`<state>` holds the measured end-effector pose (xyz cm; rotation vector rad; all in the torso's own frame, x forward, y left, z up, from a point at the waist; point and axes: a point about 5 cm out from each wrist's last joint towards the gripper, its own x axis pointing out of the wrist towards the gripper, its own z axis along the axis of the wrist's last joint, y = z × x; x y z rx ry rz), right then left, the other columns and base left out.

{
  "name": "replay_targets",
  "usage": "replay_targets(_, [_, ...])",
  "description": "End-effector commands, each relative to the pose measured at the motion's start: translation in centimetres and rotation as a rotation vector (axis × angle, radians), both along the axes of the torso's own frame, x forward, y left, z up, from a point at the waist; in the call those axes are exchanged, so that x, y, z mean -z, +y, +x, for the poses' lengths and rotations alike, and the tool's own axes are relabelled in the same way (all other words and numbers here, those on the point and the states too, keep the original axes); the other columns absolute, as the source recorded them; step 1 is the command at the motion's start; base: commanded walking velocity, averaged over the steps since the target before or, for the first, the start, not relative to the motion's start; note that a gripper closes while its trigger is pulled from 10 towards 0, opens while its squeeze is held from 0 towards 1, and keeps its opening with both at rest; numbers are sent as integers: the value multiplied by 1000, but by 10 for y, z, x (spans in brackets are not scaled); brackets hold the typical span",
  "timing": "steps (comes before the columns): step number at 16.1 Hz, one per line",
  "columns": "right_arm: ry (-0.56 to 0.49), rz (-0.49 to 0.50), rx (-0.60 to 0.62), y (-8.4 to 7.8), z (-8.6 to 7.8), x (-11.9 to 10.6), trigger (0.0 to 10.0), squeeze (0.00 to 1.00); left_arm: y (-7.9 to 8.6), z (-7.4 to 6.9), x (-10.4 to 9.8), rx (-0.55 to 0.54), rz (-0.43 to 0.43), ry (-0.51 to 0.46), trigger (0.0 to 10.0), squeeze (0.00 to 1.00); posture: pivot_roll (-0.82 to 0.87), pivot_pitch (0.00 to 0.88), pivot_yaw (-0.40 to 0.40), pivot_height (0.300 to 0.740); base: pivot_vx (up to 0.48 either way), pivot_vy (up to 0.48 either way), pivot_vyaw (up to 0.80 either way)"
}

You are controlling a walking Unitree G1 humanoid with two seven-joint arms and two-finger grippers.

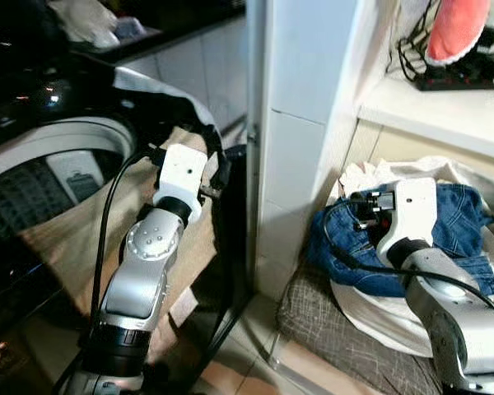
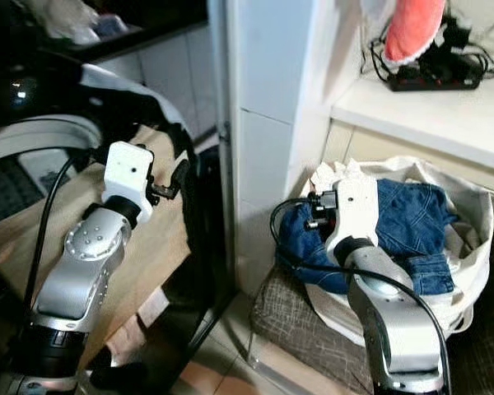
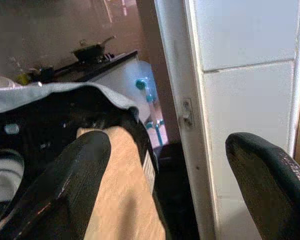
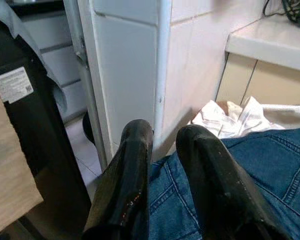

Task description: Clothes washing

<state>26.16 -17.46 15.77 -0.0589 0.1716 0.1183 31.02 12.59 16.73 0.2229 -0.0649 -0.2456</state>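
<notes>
Blue jeans [image 1: 461, 216] lie on top of a white laundry bag [image 1: 370, 309] at the right. My right gripper [image 4: 165, 137] hangs just over the jeans' left part, its two black fingers [image 4: 132, 150] almost together with nothing between them. At the left stands the washing machine [image 1: 41, 164], with a tan sheet over its black body. My left gripper [image 3: 170, 165] is raised beside the machine's upper edge, its fingers [image 3: 85, 170] spread wide and empty.
A white tiled pillar [image 1: 300, 123] stands between the machine and the bag. The bag rests on a grey patterned cushion [image 1: 321, 325]. A shelf [image 1: 445, 111] above it carries a power strip [image 1: 469, 78] and a pink object [image 1: 457, 29]. Tiled floor [image 1: 247, 346] lies below.
</notes>
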Motion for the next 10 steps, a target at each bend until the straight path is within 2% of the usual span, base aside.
replay_targets(1, [-4,-19,35,-9,5,-2,10000,0,1,0,1,-8,4,19,10000,0,-63,0,33,740,0,0,0])
replay_targets(2, [0,-27,45,-11,6,-2,10000,0,1,1,1,-8,7,24,10000,0,-63,0,33,740,0,0,0])
replay_targets(3, [18,-32,58,-18,10,0,10000,1000,1,2,3,-1,17,37,10000,0,-66,0,38,740,0,0,0])
replay_targets(6, [102,-91,56,-33,23,11,10000,1000,-1,4,3,35,47,40,10000,0,-69,0,46,740,0,0,0])
replay_targets(7, [241,-184,66,-51,33,29,10000,1000,-8,3,3,96,51,34,10000,0,-74,0,55,740,0,0,0])
replay_targets(8, [293,-203,57,-58,37,35,10000,1000,-12,2,3,123,46,39,10000,0,-73,0,55,740,0,0,0])
replay_targets(10, [343,-206,5,-71,47,31,10000,1000,-20,-2,1,192,28,56,10000,0,-70,0,55,740,0,0,0])
